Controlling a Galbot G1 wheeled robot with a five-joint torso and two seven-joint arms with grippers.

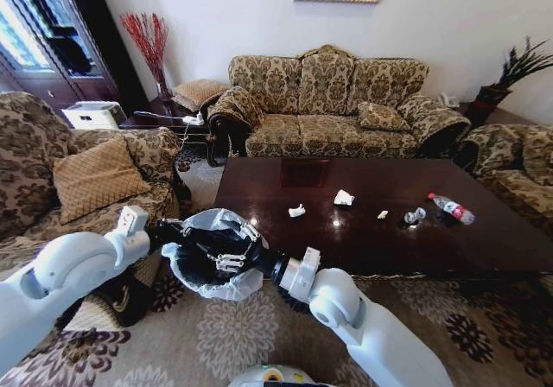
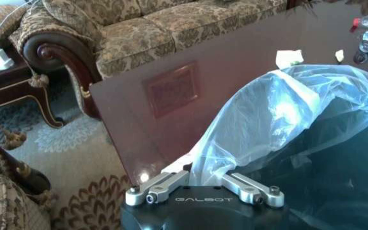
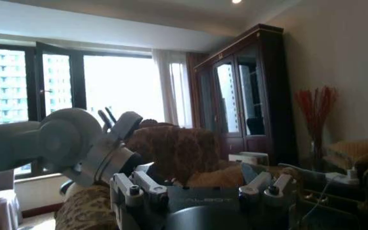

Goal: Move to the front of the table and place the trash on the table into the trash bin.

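Glossy dark brown wooden table (image 1: 484, 231) holds white paper wads (image 1: 343, 198) and a clear red-labelled bottle (image 1: 452, 208). Left gripper (image 1: 173, 231) and right gripper (image 1: 232, 257) both sit at the bag-lined dark round bin (image 1: 192, 266); finger state of each: can't tell. Judgement: keep the bin level and its rim open near the table edge.

The surface (image 1: 346, 231) is a glossy dark brown low top, rectangular, standing on patterned carpet (image 1: 233, 335) before a sofa. Several pieces of trash lie on it, spread across its middle. From its centre, a small crumpled white scrap (image 1: 296, 210) lies at about 8 o'clock, and a larger white paper wad (image 1: 344, 198) sits just beyond it, near the middle. A tiny pale scrap (image 1: 382, 214) lies at about 4 o'clock, apart from the wad. Further toward 3 o'clock is a small dark-and-clear item (image 1: 414, 217), and beside it a clear plastic bottle (image 1: 452, 209) with a red label, lying on its side.
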